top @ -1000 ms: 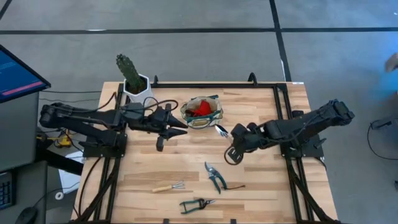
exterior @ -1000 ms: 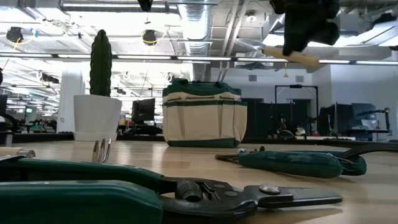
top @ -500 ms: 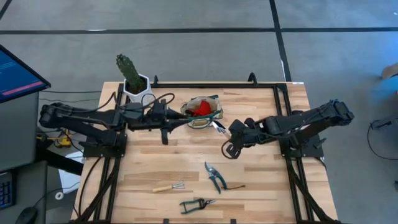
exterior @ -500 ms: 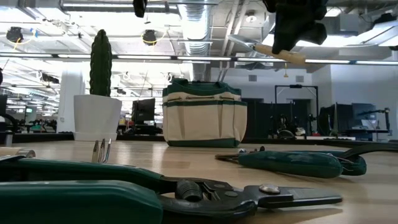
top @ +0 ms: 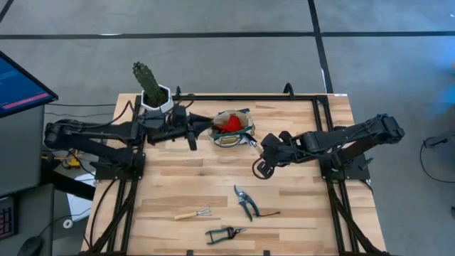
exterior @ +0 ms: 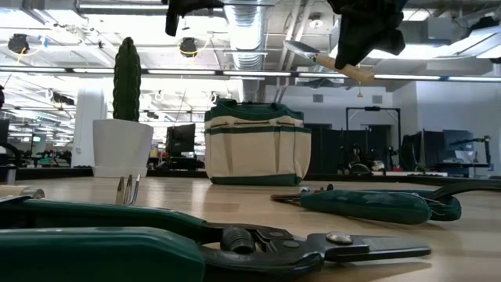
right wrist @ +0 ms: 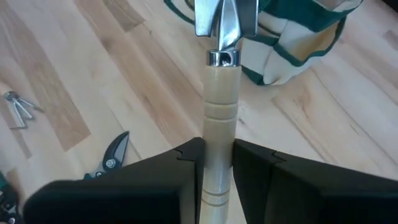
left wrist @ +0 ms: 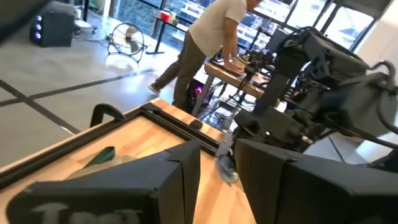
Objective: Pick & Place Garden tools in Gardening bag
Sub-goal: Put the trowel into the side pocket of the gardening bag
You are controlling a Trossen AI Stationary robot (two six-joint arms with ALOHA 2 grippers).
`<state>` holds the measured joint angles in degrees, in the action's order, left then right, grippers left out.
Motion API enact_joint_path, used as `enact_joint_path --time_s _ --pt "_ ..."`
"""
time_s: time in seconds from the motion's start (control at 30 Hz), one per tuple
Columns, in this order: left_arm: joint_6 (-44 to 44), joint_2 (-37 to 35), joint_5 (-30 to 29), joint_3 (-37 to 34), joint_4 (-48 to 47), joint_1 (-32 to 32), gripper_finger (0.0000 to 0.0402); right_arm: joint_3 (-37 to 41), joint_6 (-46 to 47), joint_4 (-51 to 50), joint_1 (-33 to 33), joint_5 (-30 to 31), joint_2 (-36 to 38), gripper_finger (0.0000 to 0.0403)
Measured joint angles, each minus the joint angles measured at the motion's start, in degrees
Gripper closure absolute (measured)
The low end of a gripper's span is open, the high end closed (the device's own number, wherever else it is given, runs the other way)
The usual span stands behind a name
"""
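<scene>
High view: right pincer (top: 264,146) holds trowel (top: 252,142) at bag (top: 232,129) rim.

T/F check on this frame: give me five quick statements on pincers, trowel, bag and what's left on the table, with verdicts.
1. The right pincer grips a wooden-handled trowel. True.
2. The trowel is already inside the gardening bag. False: it is held in the air beside the bag.
3. Two pruning shears and a small rake lie on the table. True.
4. The bag is empty. False: a red item shows inside.
5. The left pincer holds the cactus. False: it holds nothing.
</scene>
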<state>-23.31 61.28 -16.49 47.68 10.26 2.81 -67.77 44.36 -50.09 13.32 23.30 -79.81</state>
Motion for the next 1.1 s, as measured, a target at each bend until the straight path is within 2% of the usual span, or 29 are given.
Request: enact_joint_path --time_s 0.2,0.37,0.6,0.77,0.9,1.1 --pt "-2.95 -0.19 10.31 0.0 -1.16 7.29 0.0312 0.0 -1.78 4.31 0.0 3.94 0.0 0.0349" --pt "-3.14 -2.11 15.81 0.02 -1.65 9.98 0.0312 0.0 -7.39 12.56 -0.02 5.26 0.0 0.0349" --pt "-4.16 -4.96 17.06 0.02 -2.19 9.91 0.0311 0.0 -11.03 19.7 -1.9 5.32 0.0 0.0349" --pt "-3.95 -10.51 19.1 0.04 -10.9 11.73 0.0312 0.0 -11.42 22.32 -2.97 5.56 0.0 0.0349" --pt "-4.61 -14.68 19.06 0.04 -16.93 12.76 0.0312 0.0 -12.82 26.9 -2.95 8.03 -0.07 0.0349" --pt "-7.15 -15.47 19.15 0.04 -16.75 11.65 0.0311 -0.04 -14.95 31.56 -3.52 10.56 -0.14 0.0349"
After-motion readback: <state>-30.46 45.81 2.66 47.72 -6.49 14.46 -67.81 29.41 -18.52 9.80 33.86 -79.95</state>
